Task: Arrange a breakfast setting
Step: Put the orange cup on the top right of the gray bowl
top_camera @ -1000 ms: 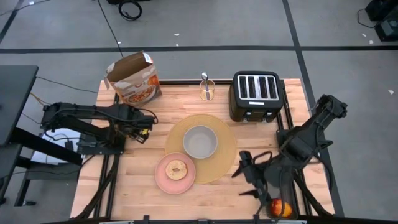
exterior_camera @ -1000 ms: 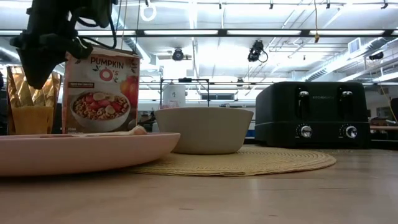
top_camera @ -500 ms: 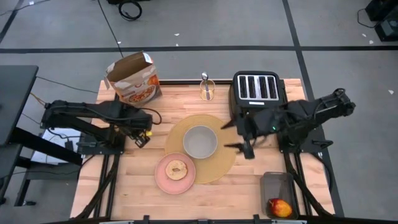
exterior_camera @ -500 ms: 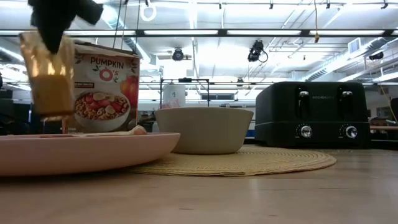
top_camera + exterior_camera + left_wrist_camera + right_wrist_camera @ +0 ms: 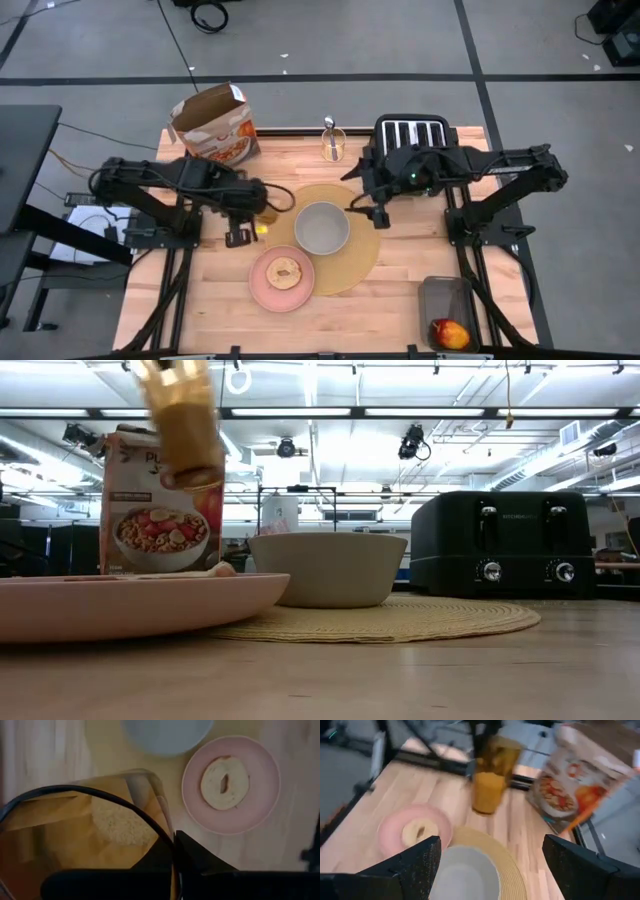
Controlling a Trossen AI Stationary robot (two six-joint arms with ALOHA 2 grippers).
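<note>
My left gripper (image 5: 254, 229) is shut on the amber tumbler (image 5: 264, 226), held above the table left of the round tan placemat (image 5: 358, 258). The tumbler also shows in the low view (image 5: 185, 422) and the right wrist view (image 5: 491, 776). The grey bowl (image 5: 322, 228) stands on the placemat. The bagel half (image 5: 285, 272) lies on the pink plate (image 5: 266, 290), which overlaps the placemat's near left edge. My right gripper (image 5: 366, 207) is open and empty above the placemat, right of the bowl. The spoon (image 5: 329, 126) stands in a small clear cup at the far edge. The red apple (image 5: 450, 333) lies at the near right. My left gripper holds the tumbler by its rim (image 5: 152, 820), coming from above with the fingers pointing down. One finger (image 5: 200, 857) lies against the outside of the wall; the other is hidden behind the glass. The tumbler hangs below the fingers, clear of the table and a little tilted.
The black toaster (image 5: 412, 140) stands at the far right, just behind my right arm. The orange cereal box (image 5: 215, 125) stands open at the far left. A grey tray (image 5: 445, 298) lies under the apple. Bare wood shows at the near edge and on the left.
My left gripper has lifted the tumbler off the table and carried it toward the table's right, up to the placemat's left edge. My right gripper, still open, has swung from beside the apple at the near right toward the far edge and the left, over the placemat by the toaster.
</note>
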